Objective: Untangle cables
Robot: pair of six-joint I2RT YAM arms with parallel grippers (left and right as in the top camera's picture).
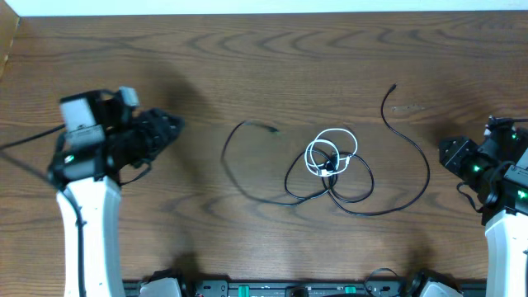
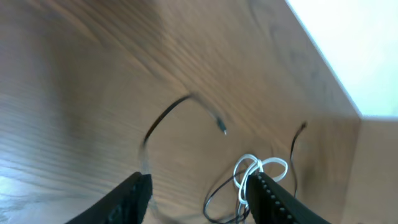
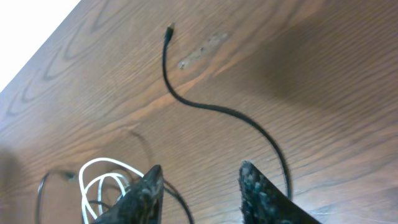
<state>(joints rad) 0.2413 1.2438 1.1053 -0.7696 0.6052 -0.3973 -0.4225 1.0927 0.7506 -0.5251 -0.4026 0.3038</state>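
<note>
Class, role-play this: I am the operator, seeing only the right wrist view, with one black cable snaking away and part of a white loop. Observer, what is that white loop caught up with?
Observer: Overhead, the white cable is coiled inside several crossing black loops.
Operator: Where does my black cable go past my frame's edge?
Observer: That long black cable bends round and runs back left into the tangle.
Operator: Where is the left tool?
Observer: The left tool sits left of the cables, open, touching none.
</note>
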